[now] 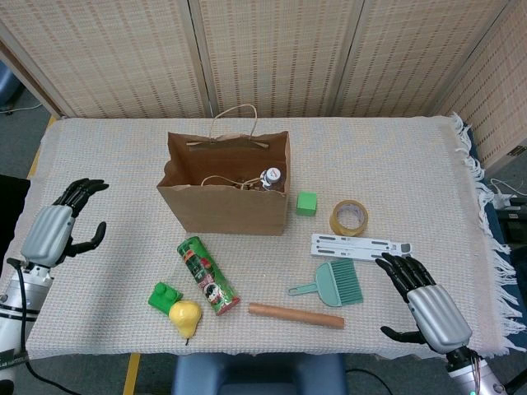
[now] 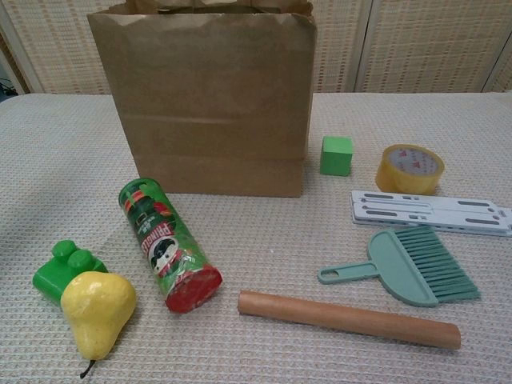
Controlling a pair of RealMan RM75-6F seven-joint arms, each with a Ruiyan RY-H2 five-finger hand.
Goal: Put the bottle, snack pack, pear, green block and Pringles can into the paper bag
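paper bag (image 1: 230, 206): upright on the table (image 1: 115, 164), mouth open, the landmark here.
bottle (image 1: 271, 178): inside the bag, cap showing at its right side.
snack pack: not clearly made out inside the bag.
green block (image 1: 306, 203): just right of the bag.
pringles can (image 1: 208, 275): lying in front of the bag.
pear (image 1: 186, 317): in front of the bag to the left, touching a green toy brick (image 1: 165, 295).
left hand (image 1: 56, 232): well left of the bag, fingers apart, empty.
right hand (image 1: 428, 306): well right and in front of the bag, fingers spread, empty.
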